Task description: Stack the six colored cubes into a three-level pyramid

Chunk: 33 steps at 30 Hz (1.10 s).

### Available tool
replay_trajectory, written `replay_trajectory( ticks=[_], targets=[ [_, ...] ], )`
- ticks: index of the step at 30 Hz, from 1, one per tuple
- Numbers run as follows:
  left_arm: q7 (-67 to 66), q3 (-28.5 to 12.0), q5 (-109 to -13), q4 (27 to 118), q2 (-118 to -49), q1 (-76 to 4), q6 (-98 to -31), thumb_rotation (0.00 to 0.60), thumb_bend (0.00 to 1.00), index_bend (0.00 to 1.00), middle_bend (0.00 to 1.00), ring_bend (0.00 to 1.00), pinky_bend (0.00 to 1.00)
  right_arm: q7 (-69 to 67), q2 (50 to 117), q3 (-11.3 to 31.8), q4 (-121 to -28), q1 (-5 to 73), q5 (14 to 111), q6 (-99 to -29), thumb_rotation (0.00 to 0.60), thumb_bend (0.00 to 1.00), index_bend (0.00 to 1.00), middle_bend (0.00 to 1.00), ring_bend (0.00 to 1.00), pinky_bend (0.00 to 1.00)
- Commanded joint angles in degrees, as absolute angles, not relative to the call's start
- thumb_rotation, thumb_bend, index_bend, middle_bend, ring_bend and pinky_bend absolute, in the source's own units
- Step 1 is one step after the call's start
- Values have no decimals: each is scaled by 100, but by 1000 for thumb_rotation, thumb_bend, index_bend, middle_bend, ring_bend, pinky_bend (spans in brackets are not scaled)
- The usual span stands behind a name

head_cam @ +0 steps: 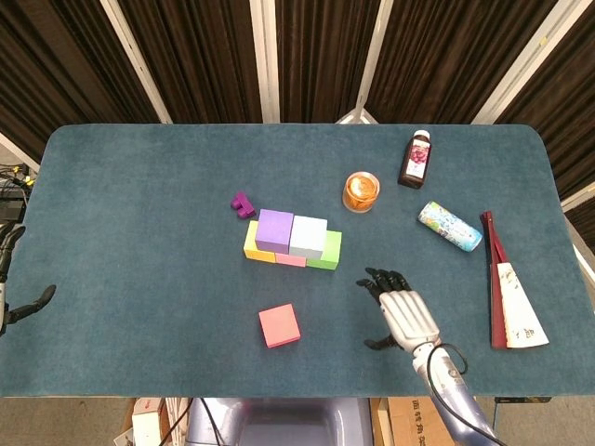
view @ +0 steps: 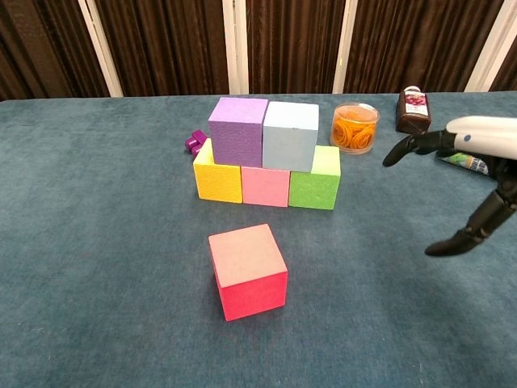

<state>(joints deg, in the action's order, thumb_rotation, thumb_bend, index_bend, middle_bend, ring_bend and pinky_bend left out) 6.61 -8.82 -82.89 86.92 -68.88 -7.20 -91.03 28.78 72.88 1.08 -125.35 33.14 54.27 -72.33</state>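
Label text on brown bottle [head_cam: 416, 159] too small to read.

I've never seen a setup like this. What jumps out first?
A half-built wall of colored cubes stands mid-table: yellow, pink and green below, purple and pale blue on top. One red cube sits alone in front of it. To the right, the silver right hand hovers open and empty.

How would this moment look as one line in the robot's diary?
stack: five cubes placed | red cube: loose on table | right hand: open, empty | left hand: idle at edge
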Motion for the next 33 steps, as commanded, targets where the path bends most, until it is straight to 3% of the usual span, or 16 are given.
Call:
replay_trajectory(
  ticks=[1, 14, 23, 33],
  targets=[
    [692, -914, -8250, 8665, -6910, -732, -9085, 600, 269, 103, 41, 0, 0, 2448, 7301, -261, -12282, 3085, 6208, -6891, 600, 97, 193, 95, 5, 0],
    [688, -993, -8027, 8722, -6934, -739, -8954, 600, 270, 98, 41, 0, 0, 2178, 8052, -271, -11719, 3032, 7098, -6608, 600, 97, 192, 99, 13, 0],
    [615, -1044, -7923, 8751, -6932, -737, -8920, 600, 270, 98, 41, 0, 0, 2706, 8463, 116, -11754, 3219, 6670, -6550, 600, 97, 81, 99, 13, 0],
    [640, -1058, -7909, 8756, -6912, -733, -8895, 600, 270, 98, 41, 0, 0, 3300, 8795, 456, -11716, 3548, 5915, -6427, 600, 97, 72, 99, 13, 0]
  ],
)
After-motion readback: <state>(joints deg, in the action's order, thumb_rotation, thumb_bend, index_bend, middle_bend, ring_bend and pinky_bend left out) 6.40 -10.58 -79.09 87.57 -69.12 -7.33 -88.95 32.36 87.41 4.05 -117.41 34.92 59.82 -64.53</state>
